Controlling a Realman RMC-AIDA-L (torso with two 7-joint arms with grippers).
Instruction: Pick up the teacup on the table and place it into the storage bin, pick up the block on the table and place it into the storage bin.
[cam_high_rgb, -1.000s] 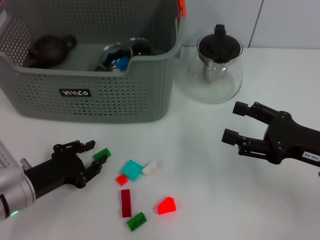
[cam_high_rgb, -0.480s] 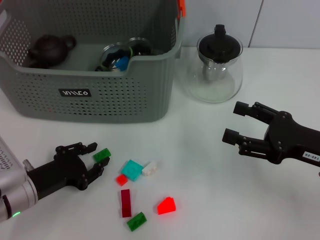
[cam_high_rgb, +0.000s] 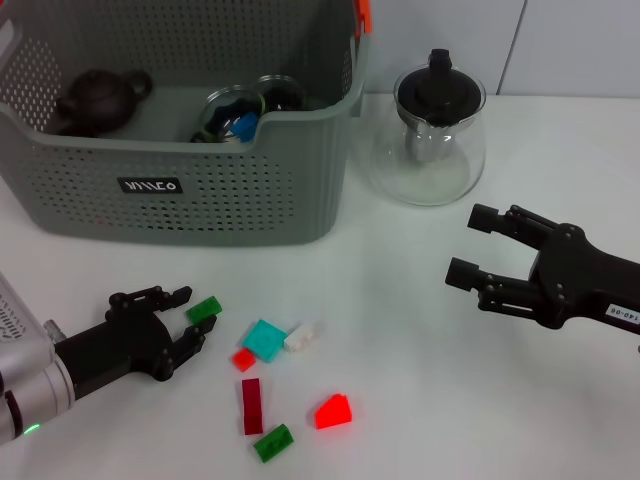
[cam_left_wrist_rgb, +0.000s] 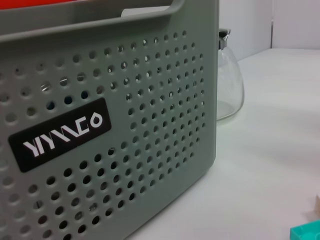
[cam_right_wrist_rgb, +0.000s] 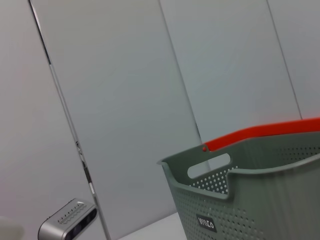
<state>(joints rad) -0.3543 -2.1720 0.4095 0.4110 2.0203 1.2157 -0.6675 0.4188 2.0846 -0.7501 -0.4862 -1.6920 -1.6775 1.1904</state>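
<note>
The grey-green storage bin (cam_high_rgb: 200, 190) stands at the back left of the white table (cam_high_rgb: 420, 400); it also shows in the left wrist view (cam_left_wrist_rgb: 125, 125) and the right wrist view (cam_right_wrist_rgb: 260, 195). Glass teacups (cam_high_rgb: 232, 112) sit inside it; I see no teacup on the table. Several small blocks lie at the front: a green block (cam_high_rgb: 205, 309), a teal one (cam_high_rgb: 265, 340), a white one (cam_high_rgb: 301, 335) and a bright red one (cam_high_rgb: 333, 411). My left gripper (cam_high_rgb: 190, 318) is open, low over the table, its fingertips either side of the green block's near end. My right gripper (cam_high_rgb: 468, 245) is open and empty at the right.
A glass teapot (cam_high_rgb: 432, 135) with a black lid stands right of the bin. A dark clay teapot (cam_high_rgb: 98, 97) lies inside the bin. A small red block (cam_high_rgb: 243, 359), a dark red block (cam_high_rgb: 251, 406) and another green block (cam_high_rgb: 272, 442) lie near the front edge.
My left gripper has narrowed slightly, staying open beside the green block. The right arm and the blocks have not moved.
</note>
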